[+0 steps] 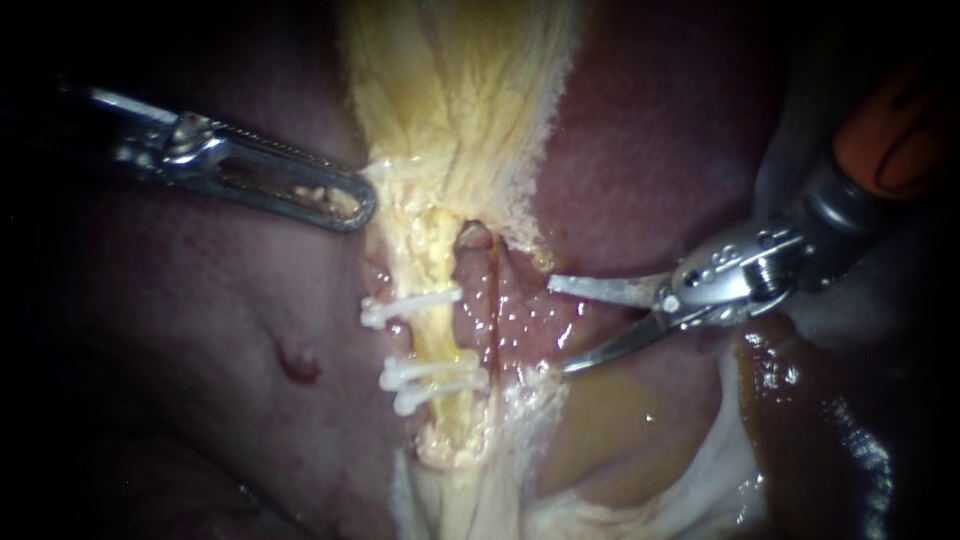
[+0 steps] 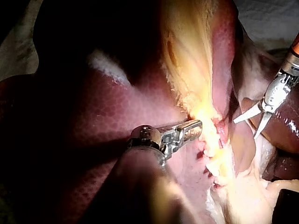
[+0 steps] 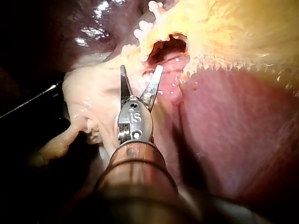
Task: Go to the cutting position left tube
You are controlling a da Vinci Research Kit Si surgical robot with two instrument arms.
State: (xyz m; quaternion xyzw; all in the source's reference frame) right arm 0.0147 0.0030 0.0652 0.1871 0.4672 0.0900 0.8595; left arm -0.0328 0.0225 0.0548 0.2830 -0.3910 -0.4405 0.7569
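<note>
The left tube [image 1: 437, 340] is a pale yellow strand with one white clip [image 1: 410, 306] above and two white clips [image 1: 436, 380] below. A pink tube [image 1: 487, 300] runs right beside it. My right instrument [image 1: 556, 326] enters from the right, its two blades open and its tips just right of the pink tube, apart from the clipped strand. In the right wrist view the blades [image 3: 141, 70] stand spread short of a torn opening [image 3: 170, 46]. My left instrument [image 1: 345, 203] has its windowed jaws shut on the edge of the yellow tissue [image 1: 455, 110] above the clips.
Dark red liver [image 1: 200, 330] lies left of the tubes and also behind them [image 1: 660, 130]. Glossy brown tissue [image 1: 800, 400] and pale membrane [image 1: 690, 490] sit below the right instrument's shaft. In the left wrist view the right instrument [image 2: 246, 128] hangs beyond the left jaws [image 2: 192, 128].
</note>
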